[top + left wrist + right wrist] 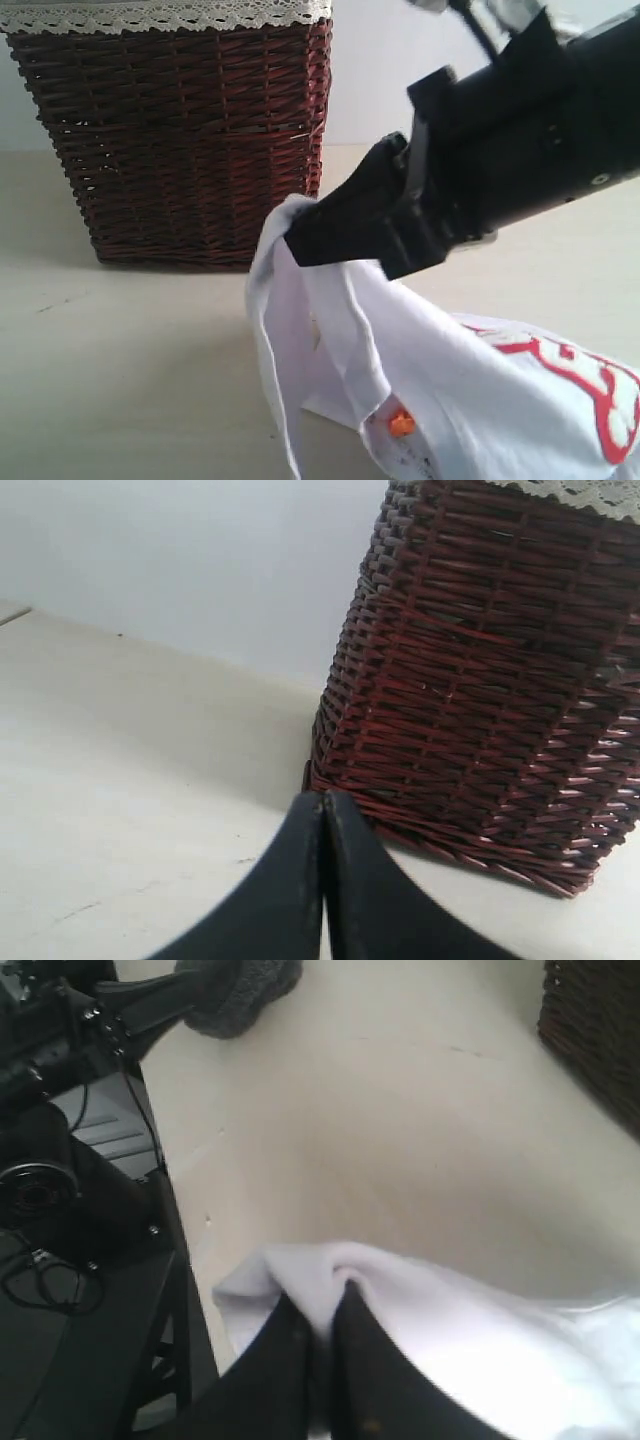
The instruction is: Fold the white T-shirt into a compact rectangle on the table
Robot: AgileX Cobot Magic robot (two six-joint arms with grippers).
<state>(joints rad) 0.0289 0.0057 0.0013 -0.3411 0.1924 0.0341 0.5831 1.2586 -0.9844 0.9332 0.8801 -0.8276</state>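
Between the tips of my right gripper [300, 240] a bunched fold of the white T-shirt [470, 390] is pinched, jaws almost together with only cloth in the gap. That fold is lifted off the table [120, 360]. From the tips the fabric hangs down in loose creased folds and runs back under my arm. The rest of the shirt lies on the table behind and below the jaws. Red-outlined lettering [590, 380] shows on the part well back from the tips, only partly in frame. A small orange tag [401, 423] sits on the hanging cloth below the jaws. Right wrist view shows the same pinch: white cloth puffs up around both fingers [355, 1360] and bare table lies ahead of the tips. Further ahead a grey fuzzy thing [240, 995] sits at the table's far edge; cannot tell what it is. Black gear and cables [60, 1160] stand off the table edge beside the jaws. A dark wicker basket [190, 140] with a white lace trim [160, 15] on its rim stands upright on the table beyond the right tips; cannot tell how near the shirt is to it. My left gripper [323, 800] has its jaws pressed flat together with nothing between them, well above bare table. The basket's lower corner is just ahead of those tips, not touching them. A pale wall [200, 560] rises behind the basket. No shirt fabric near the left jaws.
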